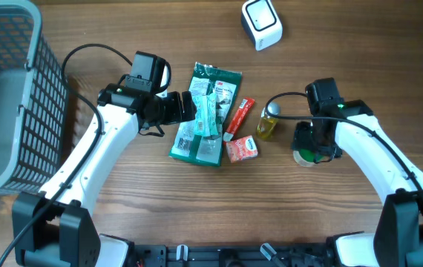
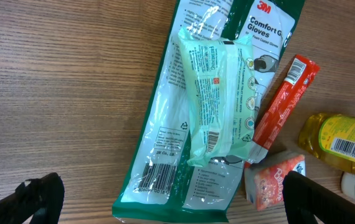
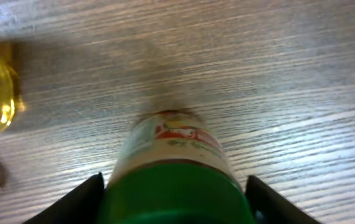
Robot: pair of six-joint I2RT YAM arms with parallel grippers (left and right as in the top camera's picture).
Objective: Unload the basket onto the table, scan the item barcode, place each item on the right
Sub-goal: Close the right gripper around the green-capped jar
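- Left hand (image 1: 188, 109): spread wide and holding nothing, over the gloves pack (image 1: 188, 141), well apart from the jar.
- Jar (image 3: 172, 146): green lid and pale label with red print. It seems to stand upright on the tabletop (image 3: 289, 74), right of the yellow bottle (image 1: 268, 126). No barcode shows.
- Right hand (image 3: 174, 190): the nearer one, directly above the jar, fingers flanking the lid. I cannot tell whether they pinch it.
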